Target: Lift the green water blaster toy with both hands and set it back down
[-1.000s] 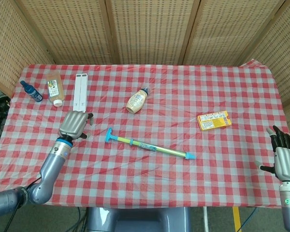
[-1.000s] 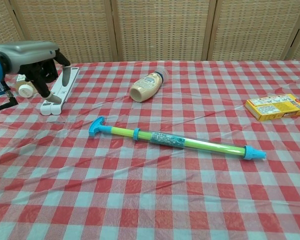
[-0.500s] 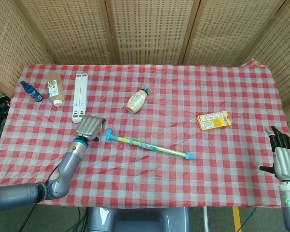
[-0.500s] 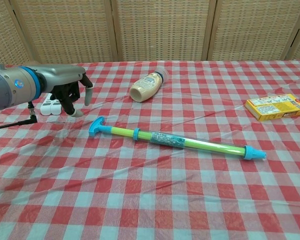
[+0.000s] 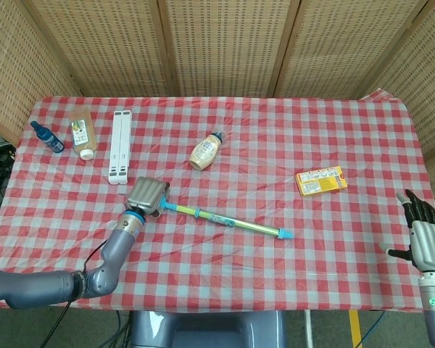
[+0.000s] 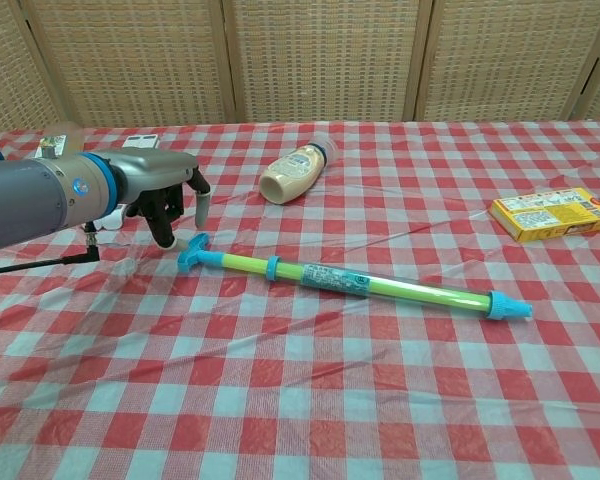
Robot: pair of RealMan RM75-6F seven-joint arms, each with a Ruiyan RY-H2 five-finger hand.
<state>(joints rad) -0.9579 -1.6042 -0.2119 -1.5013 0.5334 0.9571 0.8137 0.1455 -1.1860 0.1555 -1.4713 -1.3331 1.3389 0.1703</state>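
Note:
The green water blaster [image 5: 225, 220] [image 6: 350, 283] lies flat on the checked cloth, its blue T-handle [image 6: 192, 252] at the left and its blue nozzle [image 6: 508, 307] at the right. My left hand [image 5: 146, 196] [image 6: 165, 192] hovers just over and left of the T-handle, fingers hanging down and apart, holding nothing. My right hand [image 5: 425, 238] is at the table's right edge, far from the toy, fingers spread and empty. It does not appear in the chest view.
A mayonnaise bottle [image 5: 206, 151] [image 6: 295, 172] lies behind the toy. A yellow box [image 5: 321, 180] [image 6: 553, 214] sits at the right. At the back left are a white folded stand [image 5: 119, 145], a white-label bottle [image 5: 81, 132] and a small blue bottle [image 5: 47, 137].
My left hand has moved right and toward me, from beside the white stand to just over the blaster's T-handle. The toy and my right hand have stayed put.

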